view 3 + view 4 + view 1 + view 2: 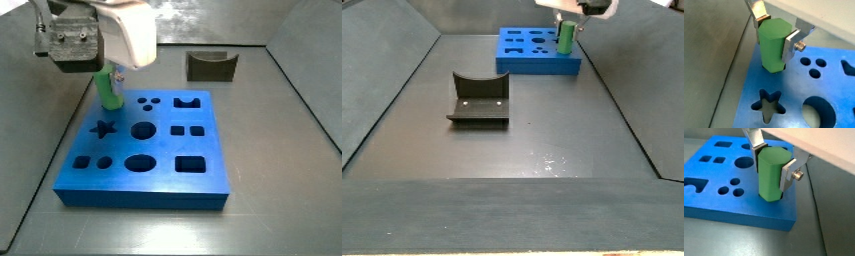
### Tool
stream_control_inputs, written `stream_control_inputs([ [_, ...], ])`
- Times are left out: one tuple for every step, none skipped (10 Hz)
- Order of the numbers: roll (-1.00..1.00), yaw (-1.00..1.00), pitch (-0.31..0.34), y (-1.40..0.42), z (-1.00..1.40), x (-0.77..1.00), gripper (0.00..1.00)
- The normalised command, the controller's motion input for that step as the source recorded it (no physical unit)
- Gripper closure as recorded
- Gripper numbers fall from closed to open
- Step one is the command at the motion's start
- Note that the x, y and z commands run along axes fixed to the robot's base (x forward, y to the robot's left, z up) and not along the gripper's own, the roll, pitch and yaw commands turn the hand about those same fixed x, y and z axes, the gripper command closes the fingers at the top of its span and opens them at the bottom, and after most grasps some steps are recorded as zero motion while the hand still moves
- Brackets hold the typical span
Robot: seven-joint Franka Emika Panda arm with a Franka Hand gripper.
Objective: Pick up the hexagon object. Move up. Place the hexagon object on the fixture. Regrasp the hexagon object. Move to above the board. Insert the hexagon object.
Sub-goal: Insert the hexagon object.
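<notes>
Standing upright, the hexagon object (pixel 773 46) has its long axis vertical, its flat hexagonal top face up and its lower end down toward the board (pixel 804 100). The gripper (pixel 775 34) holds it: the two silver fingers (pixel 793 44) are clamped on opposite flats of the upper half, jaws narrowed to the peg's width, as both wrist views show (pixel 774 164).

In a side view the green peg (pixel 108 90) hangs over the blue slab's (pixel 147 165) far corner at about 11 o'clock, close to the star cut-out (pixel 103 128). In the opposite side view the peg (pixel 568 38) sits at the board's (pixel 537 55) right edge. Whether its lower tip touches the board top or hovers just above cannot be told; in a wrist view the tip looks close to the surface near the board's edge (pixel 771 198).

The gripper body (pixel 94 35) points straight down, and it is cropped by the frame's upper edge in both side views; the arm above is out of sight. The fixture (pixel 211 66) stands well apart from the board, at about 1 o'clock in that side view, its notch empty (pixel 477 100).
</notes>
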Motion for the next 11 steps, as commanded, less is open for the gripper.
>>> stream_control_inputs([
  [-0.05,0.00,0.014,0.04,-0.06,0.00,1.00],
  [-0.04,0.00,0.037,0.00,-0.85,0.00,1.00],
  [0.00,0.00,0.000,0.07,-1.00,0.00,1.00],
  [0.00,0.00,0.026,0.12,-1.00,0.13,1.00],
  [0.00,0.00,0.126,0.11,-1.00,0.27,1.00],
  [0.00,0.00,0.046,0.14,-1.00,0.30,1.00],
  [0.00,0.00,0.000,0.16,-1.00,0.45,1.00],
  [0.00,0.00,0.000,0.15,-1.00,0.52,1.00],
  [-0.15,-0.08,0.091,0.00,-0.51,0.39,1.00],
  [0.01,0.00,-0.051,0.00,-0.02,0.00,1.00],
  [0.07,0.00,-0.071,-0.05,-0.07,0.00,1.00],
])
